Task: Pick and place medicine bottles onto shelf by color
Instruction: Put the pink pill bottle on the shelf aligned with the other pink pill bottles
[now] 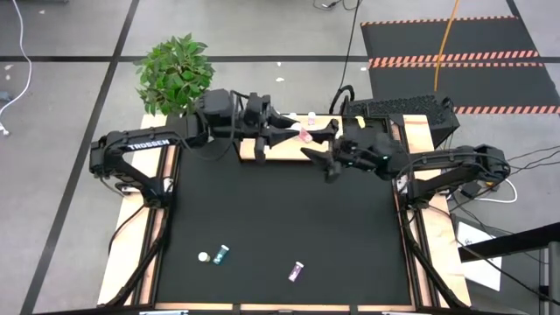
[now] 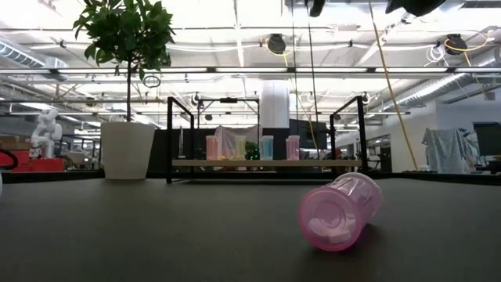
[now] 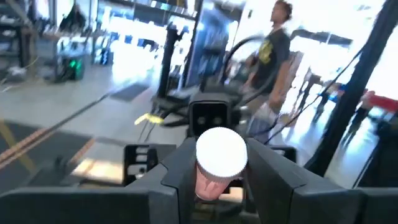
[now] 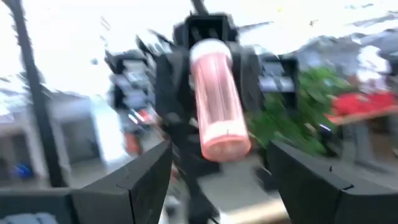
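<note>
- The left gripper (image 1: 289, 131) was over the shelf (image 1: 317, 154) at the back of the table, and its two fingers were squeezed on a pink bottle (image 1: 304, 135) with a white cap (image 3: 221, 153).
- The right gripper (image 1: 325, 163) was just beside it, facing the pink bottle, with its fingers spread wide and nothing in them.
- A teal bottle (image 1: 222, 255) and a purple bottle (image 1: 297, 272) lay on the black mat (image 1: 280, 219) near the front, well apart from both grippers.
- More bottles (image 2: 250, 147) stood on the shelf.

A pink bottle (image 3: 217, 163) with a white cap sits clamped between the left jaws above the shelf (image 1: 289, 149). Well away from both jaws, a teal bottle (image 1: 222, 254) and a purple bottle (image 1: 297, 271) lie toppled.
</note>
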`<action>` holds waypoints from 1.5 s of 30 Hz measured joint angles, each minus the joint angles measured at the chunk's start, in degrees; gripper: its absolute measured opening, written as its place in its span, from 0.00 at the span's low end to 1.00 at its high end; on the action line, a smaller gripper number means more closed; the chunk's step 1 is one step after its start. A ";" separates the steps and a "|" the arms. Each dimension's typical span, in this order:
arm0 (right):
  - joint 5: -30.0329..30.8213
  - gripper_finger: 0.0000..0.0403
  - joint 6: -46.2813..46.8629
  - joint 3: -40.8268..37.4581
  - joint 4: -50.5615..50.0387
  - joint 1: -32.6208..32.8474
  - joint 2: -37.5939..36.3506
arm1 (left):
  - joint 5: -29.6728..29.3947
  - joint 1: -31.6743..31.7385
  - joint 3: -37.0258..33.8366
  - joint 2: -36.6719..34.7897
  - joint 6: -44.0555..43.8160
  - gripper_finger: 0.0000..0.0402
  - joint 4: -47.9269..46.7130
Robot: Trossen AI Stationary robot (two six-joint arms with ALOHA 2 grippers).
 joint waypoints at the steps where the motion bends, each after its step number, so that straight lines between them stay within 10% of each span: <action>1: -1.39 0.64 0.89 0.00 2.05 -0.01 -0.26 | 0.09 -0.39 0.00 0.00 -0.86 0.31 1.52; 45: -8.36 0.28 9.12 0.02 5.79 -0.07 -2.77 | 0.25 -5.04 -0.09 2.80 6.48 0.31 12.78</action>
